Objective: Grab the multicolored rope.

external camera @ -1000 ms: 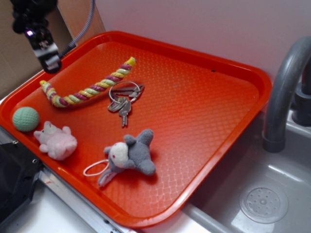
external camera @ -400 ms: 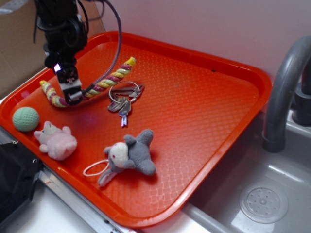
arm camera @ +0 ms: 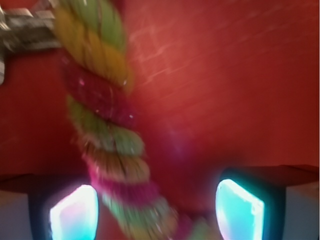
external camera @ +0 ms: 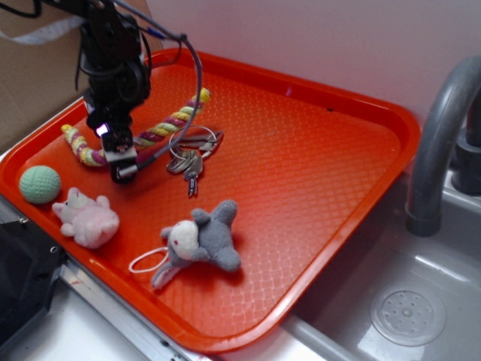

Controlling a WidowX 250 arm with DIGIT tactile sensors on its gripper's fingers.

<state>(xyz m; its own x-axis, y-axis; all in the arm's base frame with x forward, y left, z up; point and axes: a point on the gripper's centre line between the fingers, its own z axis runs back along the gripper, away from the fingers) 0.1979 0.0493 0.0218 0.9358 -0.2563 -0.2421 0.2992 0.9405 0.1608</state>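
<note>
— Lower than a second ago: gripper (external camera: 124, 169) down over the multicolored rope (external camera: 161, 131) at the orange tray's (external camera: 331, 101) left. Fingers (arm camera: 75, 212) spread, rope running between, nothing pinched yet.
— Ready to close, then. Obstacles?
— Key ring (external camera: 192, 147) beside the rope's right-hand part; green ball (external camera: 39, 184), pink plush (external camera: 89, 219) near, grey plush (external camera: 203, 239) farther off.

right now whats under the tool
Under the tool lies the multicolored rope, running between the two open fingers, on the orange tray. Part of the keys shows at the top left. The exterior view hides the rope's middle behind the arm.
</note>
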